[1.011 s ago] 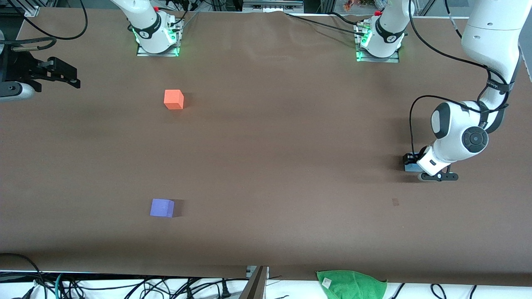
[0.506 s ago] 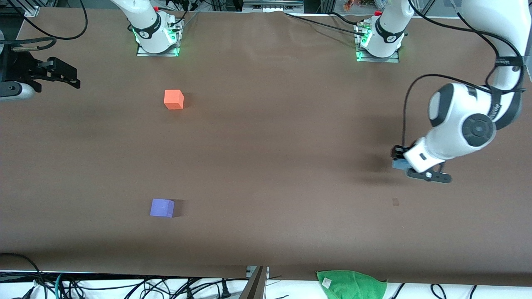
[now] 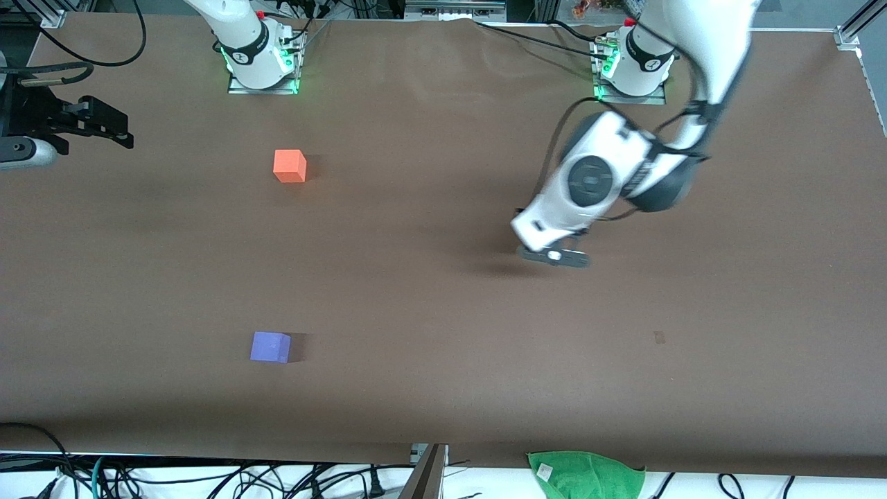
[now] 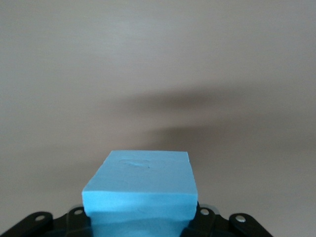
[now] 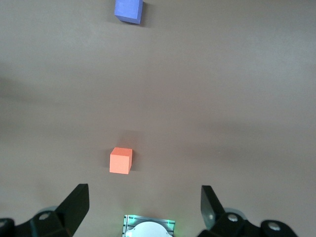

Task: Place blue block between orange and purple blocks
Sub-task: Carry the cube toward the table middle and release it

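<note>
Grip status: my left gripper (image 4: 140, 224) is clamped on the blue block (image 4: 141, 190), which sits between my fingers above bare table (image 3: 443, 291), toward the left arm's end; in the front view my wrist hides the block. My right gripper (image 5: 143, 210), jaws spread and empty, waits high over the orange block (image 3: 290, 165). The purple block (image 3: 270, 346) lies nearer the front camera than the orange one, apparently almost in line with it.

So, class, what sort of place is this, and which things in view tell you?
Most likely a robotics lab: two robot arms bolted to a brown-covered table, loose cables along its edge, and plain test cubes, orange and purple.
</note>
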